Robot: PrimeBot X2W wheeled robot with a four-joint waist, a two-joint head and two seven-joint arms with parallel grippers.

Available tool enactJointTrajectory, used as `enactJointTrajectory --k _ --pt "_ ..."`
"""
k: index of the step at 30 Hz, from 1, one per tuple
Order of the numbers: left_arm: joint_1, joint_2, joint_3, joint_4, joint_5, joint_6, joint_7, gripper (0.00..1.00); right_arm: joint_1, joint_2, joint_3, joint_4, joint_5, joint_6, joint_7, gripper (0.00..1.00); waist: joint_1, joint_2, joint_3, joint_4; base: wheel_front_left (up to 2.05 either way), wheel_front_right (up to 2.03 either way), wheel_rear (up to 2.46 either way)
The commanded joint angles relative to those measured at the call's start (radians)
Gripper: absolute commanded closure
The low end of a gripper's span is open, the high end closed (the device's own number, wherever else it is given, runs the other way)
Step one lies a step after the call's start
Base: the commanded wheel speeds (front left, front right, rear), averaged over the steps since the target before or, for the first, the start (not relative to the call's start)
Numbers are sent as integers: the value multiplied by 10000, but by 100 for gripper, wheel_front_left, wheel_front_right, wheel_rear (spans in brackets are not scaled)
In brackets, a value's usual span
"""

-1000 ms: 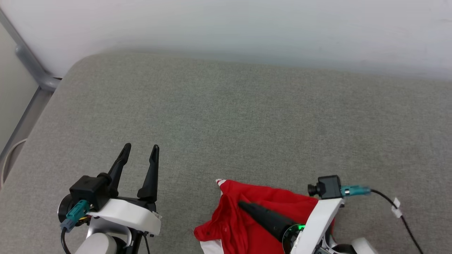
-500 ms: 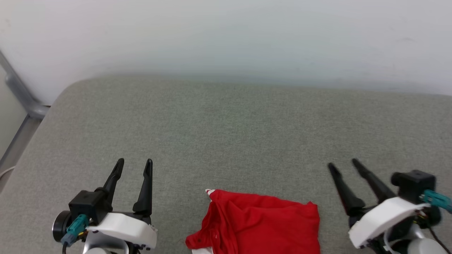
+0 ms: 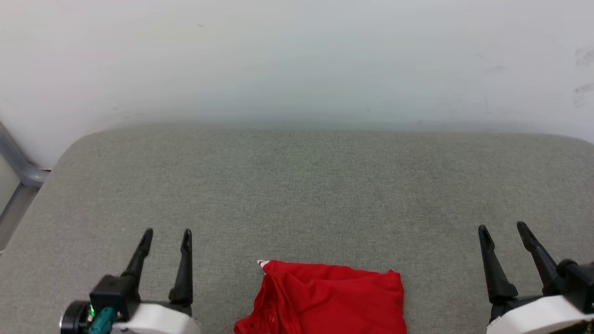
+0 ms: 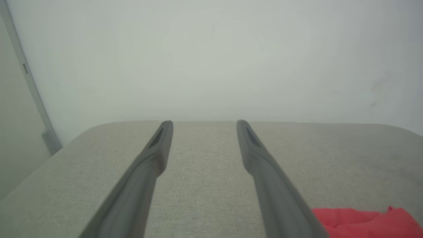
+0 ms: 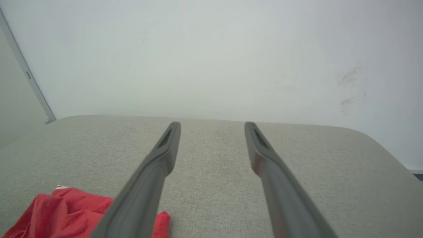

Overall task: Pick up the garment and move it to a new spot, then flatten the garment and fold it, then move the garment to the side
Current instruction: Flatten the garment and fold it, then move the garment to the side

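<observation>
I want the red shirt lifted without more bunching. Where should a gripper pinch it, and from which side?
Probably the far right corner of the garment: it lies flat with a clean edge, while the left side is creased. Bring the open right gripper in from the right, low over the grey cushion.

Red shirt (image 3: 325, 297), white-striped corner trim; grey woven couch cushion (image 3: 297, 185); black fingers (image 3: 185, 269); off-white wall (image 3: 297, 55).

A grey fabric-covered pad (image 3: 297, 185) meets a white wall (image 3: 297, 55), grey metal bar (image 3: 16, 160) at left
</observation>
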Motion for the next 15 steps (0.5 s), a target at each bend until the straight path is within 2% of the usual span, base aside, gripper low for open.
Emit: enactJointTrajectory --k 1,15 --pt "292 -122 -5 -27 95 -48 -19 0 213 88 -41 -123 -94 -9 29 0 1 -1 -77 -8 0 0 0" --pt "736 -404 450 84 400 -280 -20 0 853 285 -188 -488 142 -9 347 0 1 -1 -160 -8 0 0 0"
